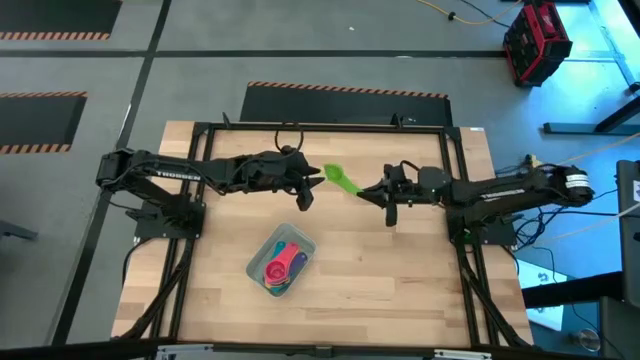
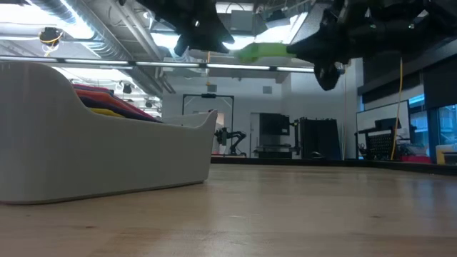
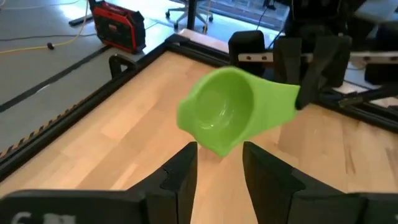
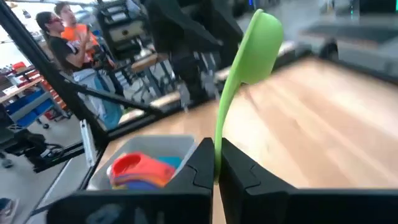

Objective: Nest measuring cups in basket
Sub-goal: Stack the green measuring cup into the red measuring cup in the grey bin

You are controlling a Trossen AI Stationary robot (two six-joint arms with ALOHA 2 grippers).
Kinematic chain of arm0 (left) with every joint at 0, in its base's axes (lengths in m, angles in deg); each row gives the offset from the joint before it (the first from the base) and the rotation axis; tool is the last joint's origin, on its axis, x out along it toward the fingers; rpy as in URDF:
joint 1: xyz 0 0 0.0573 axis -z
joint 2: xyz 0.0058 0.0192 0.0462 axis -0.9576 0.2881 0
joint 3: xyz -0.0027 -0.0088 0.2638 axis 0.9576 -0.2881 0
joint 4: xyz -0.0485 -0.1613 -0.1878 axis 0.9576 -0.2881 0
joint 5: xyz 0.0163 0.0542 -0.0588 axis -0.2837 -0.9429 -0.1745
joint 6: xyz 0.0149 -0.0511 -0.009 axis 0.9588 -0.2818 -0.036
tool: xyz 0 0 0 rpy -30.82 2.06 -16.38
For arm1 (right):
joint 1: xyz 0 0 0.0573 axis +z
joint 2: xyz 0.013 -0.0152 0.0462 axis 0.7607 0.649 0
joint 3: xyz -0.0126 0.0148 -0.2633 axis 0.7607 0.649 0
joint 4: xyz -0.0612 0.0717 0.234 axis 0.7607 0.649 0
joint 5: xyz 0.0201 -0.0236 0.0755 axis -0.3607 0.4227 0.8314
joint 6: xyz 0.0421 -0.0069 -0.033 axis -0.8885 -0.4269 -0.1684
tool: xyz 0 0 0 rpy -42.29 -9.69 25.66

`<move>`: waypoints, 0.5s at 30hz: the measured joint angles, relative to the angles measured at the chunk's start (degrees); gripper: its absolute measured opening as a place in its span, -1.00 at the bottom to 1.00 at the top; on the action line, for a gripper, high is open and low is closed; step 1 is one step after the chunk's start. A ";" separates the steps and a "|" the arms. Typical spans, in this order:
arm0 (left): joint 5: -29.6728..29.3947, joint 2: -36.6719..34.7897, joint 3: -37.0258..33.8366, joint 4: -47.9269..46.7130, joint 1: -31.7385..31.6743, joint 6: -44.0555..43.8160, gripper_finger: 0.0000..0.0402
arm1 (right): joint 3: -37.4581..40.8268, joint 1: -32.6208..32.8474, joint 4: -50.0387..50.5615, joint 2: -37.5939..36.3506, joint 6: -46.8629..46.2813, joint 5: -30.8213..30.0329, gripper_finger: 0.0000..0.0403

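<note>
Above the desk point(image 1: 400, 270) we see one green measuring cup point(image 1: 341, 179) held in the air, its handle pinched by the right hand point(image 4: 217, 163); the left hand point(image 3: 219, 163) stands spread beside the bowl. Only the right wrist view shows two people. One basket point(image 1: 258, 258) holds stacked cups point(image 1: 281, 266), red uppermost.

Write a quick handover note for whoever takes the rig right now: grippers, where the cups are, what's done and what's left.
Right gripper: shut on the green cup by its handle, held in the air above the table.
Left gripper: open, facing the cup's bowl, not touching it.
Basket: holds a nested stack of cups, red on top.
Left: put the green cup into the basket stack.
</note>
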 joint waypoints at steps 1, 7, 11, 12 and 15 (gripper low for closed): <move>0.00 0.00 -0.01 -0.29 0.01 -0.01 -0.40 | 0.00 -0.50 2.76 -1.42 -1.06 0.69 -0.96; -0.05 0.00 0.00 -0.80 0.01 0.01 -0.40 | 0.00 -4.57 16.92 -9.16 -11.07 11.80 -0.96; -0.10 0.00 -0.01 -0.80 0.01 0.02 -0.39 | 0.00 -6.40 20.85 -11.75 -20.48 23.88 -0.96; -0.08 0.00 0.00 -0.80 0.01 0.03 -0.39 | 0.00 -6.60 21.12 -11.84 -22.72 26.68 -0.96; 1.90 0.00 -0.01 -0.76 0.01 0.03 -0.40 | 0.00 -6.64 21.41 -11.56 -28.92 33.07 -0.96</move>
